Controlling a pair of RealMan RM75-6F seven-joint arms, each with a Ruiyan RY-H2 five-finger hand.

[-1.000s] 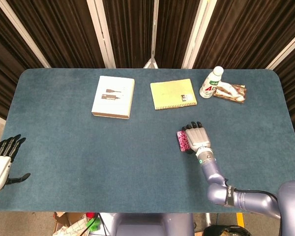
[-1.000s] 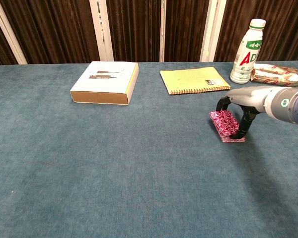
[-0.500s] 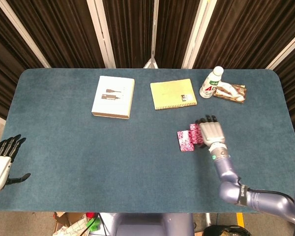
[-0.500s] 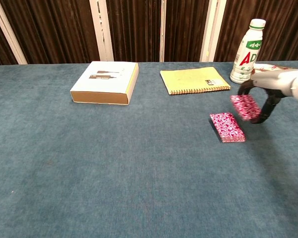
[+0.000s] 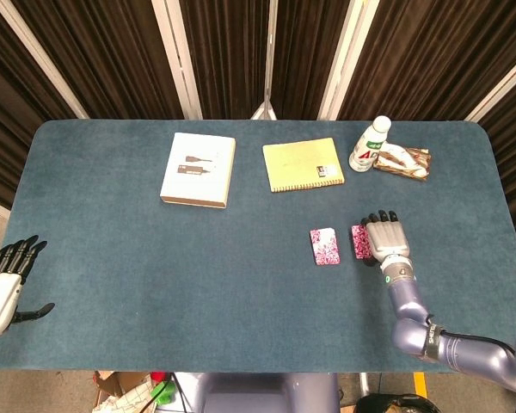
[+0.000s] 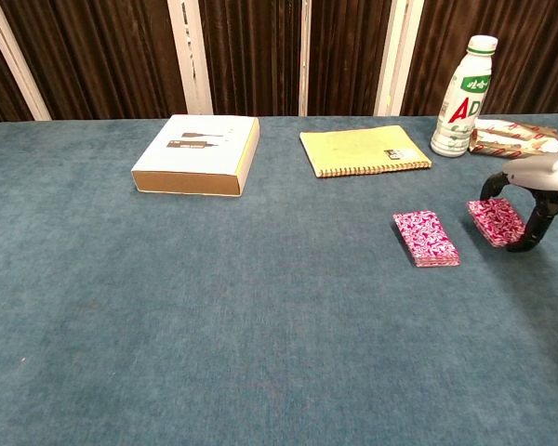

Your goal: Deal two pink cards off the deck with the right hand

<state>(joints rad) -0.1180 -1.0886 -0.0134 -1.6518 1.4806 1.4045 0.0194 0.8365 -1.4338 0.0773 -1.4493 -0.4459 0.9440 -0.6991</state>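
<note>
Deck (image 6: 426, 238) sits mid-table; right hand (image 5: 385, 238) pinches 1st pink card (image 6: 496, 220) just right of it, not yet released, 2nd card left to deal.

Table (image 5: 112, 258) covered in blue-green cloth. Dark pleated curtains (image 5: 112, 52) behind, split by pale upright strips (image 5: 176, 52). Lighting even.
</note>
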